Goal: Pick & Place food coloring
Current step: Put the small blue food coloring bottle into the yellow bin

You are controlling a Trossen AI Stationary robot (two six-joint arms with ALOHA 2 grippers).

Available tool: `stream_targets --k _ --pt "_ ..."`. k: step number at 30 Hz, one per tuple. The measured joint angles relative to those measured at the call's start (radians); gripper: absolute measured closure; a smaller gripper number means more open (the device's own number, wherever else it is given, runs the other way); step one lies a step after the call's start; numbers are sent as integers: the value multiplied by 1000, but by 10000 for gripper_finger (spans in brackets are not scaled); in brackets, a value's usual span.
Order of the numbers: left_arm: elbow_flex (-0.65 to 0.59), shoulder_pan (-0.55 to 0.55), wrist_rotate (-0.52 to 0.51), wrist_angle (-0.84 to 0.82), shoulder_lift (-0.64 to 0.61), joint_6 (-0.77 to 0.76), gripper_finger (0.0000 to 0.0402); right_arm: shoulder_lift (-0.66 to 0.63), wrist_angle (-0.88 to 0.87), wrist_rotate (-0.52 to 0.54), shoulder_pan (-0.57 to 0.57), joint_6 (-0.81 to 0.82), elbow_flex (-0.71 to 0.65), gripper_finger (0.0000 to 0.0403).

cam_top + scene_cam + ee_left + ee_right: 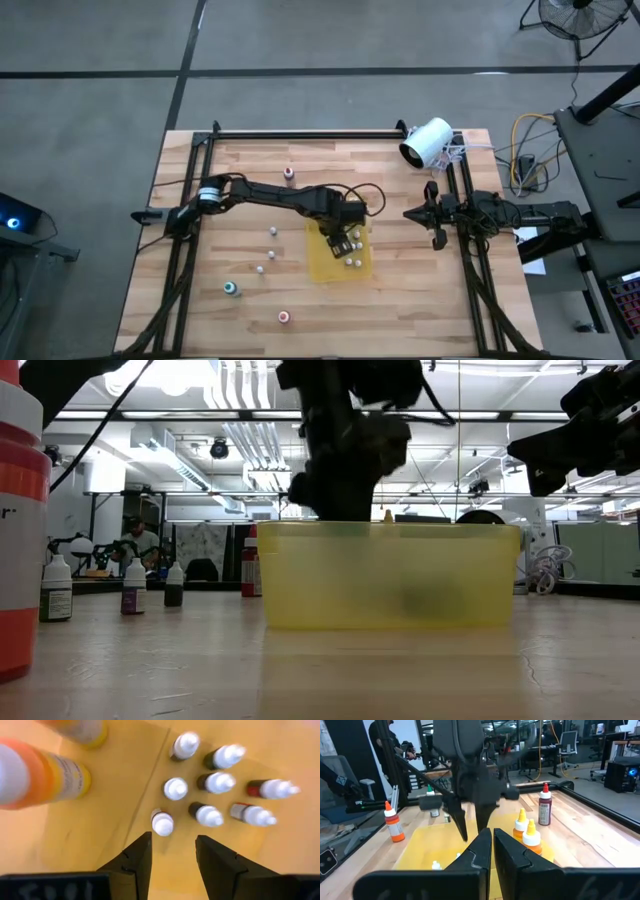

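Left gripper (172, 852) open, empty, above yellow tray (325, 265); eight small bottles (208, 815) inside just ahead; several (231, 289) remain on counter (420, 300). Right gripper (491, 840) closed, idle.

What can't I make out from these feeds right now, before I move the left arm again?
- High view: the left claw covers part of the yellow tray; the bottles in it are too small to count or tell by colour.
- Low view: the tray's cloudy wall hides its contents.
- Left wrist view: the orange bottle is blurred and cut off by the edge.
- Right wrist view: the right claw blocks the tray's near part.
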Motion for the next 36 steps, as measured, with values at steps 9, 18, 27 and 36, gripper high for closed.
stream_targets --k 9,18,27,36 --pt "-16 -17 2 1 -58 5 278 0 0 0 0 0 0 390" --pt "-154 -31 1 44 -149 6 278 5 -1 0 0 0 0 390" --pt "-347 -33 -1 74 -346 5 278 6 -1 0 0 0 0 390" --pt "-648 -33 -1 130 -545 17 278 7 0 0 0 -1 0 390"
